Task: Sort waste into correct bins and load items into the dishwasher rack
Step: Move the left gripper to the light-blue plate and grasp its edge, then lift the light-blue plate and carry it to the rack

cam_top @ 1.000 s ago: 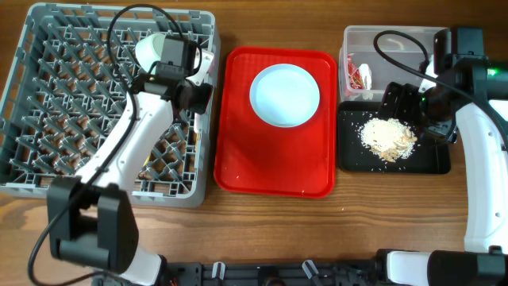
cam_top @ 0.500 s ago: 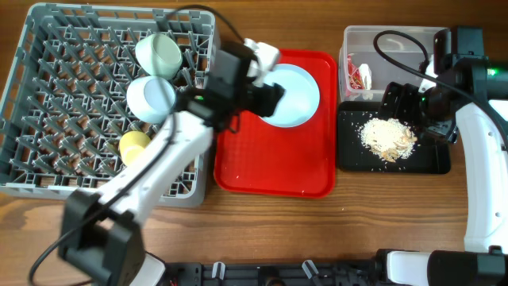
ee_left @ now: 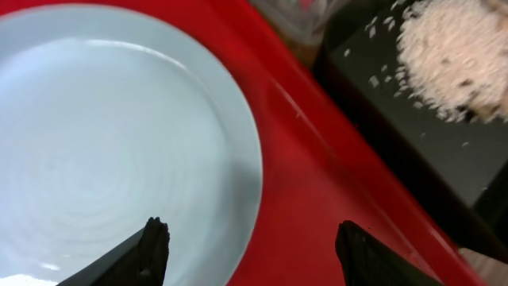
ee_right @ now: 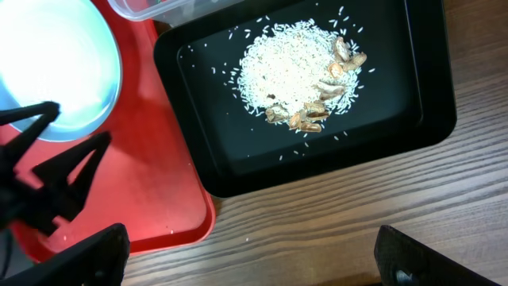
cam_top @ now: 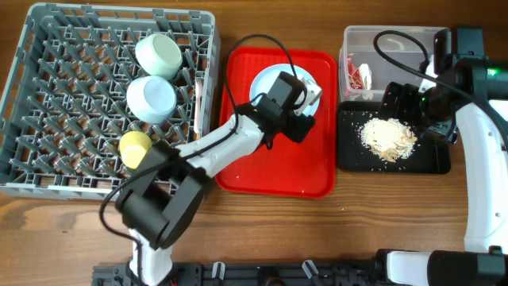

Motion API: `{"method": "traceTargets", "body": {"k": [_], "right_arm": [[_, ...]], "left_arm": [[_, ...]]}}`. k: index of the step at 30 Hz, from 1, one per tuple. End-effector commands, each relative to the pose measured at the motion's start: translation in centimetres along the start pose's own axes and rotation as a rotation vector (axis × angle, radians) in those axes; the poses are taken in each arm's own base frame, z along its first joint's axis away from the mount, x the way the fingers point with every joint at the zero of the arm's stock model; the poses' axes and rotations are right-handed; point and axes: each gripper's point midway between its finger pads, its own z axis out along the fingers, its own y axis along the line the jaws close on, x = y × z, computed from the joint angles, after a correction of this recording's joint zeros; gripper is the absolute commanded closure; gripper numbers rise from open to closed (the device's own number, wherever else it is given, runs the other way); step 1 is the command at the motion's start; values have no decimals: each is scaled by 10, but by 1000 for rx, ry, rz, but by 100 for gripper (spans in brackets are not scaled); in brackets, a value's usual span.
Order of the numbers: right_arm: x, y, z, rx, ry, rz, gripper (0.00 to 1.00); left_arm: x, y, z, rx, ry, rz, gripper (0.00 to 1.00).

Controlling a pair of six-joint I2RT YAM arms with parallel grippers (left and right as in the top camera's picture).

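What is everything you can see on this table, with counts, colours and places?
dishwasher rack: 1, grey, left
bowls: 2, pale mint, in rack
cup: 1, yellow, in rack
red tray: 1, centre
plate: 1, white, on red tray
clear tub: 1, right rear
wrapper: 1, red-and-white, in tub
black tray: 1, before tub
food scraps: 1 pile, whitish-beige, on black tray
table: 1, wood
left gripper: black, open, over plate's edge
right gripper: black, open, by black tray
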Motion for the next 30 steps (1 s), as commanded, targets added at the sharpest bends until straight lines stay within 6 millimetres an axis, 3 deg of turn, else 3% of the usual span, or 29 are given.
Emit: {"method": "traceTargets", "body": {"k": [1, 7, 14, 16, 19, 22, 30], "right_arm": [[-2, -3, -4, 13, -16, -17, 0], [-2, -3, -4, 13, -17, -18, 0], [-2, -3, -4, 13, -17, -17, 0], [-2, -3, -4, 13, -17, -17, 0], [-1, -3, -4, 14, -15, -17, 0], [-1, -3, -4, 14, -14, -18, 0], [-1, -3, -4, 14, -15, -18, 0]], "left_arm": [[17, 4, 18, -14, 48, 18, 33], [45, 15, 24, -68, 151, 7, 37], [76, 15, 17, -72, 278, -8, 71], [78, 15, 17, -72, 286, -9, 77], [77, 15, 17, -72, 280, -8, 78], [76, 16, 17, -78, 276, -7, 89], [76, 17, 17, -80, 277, -7, 96]]}}
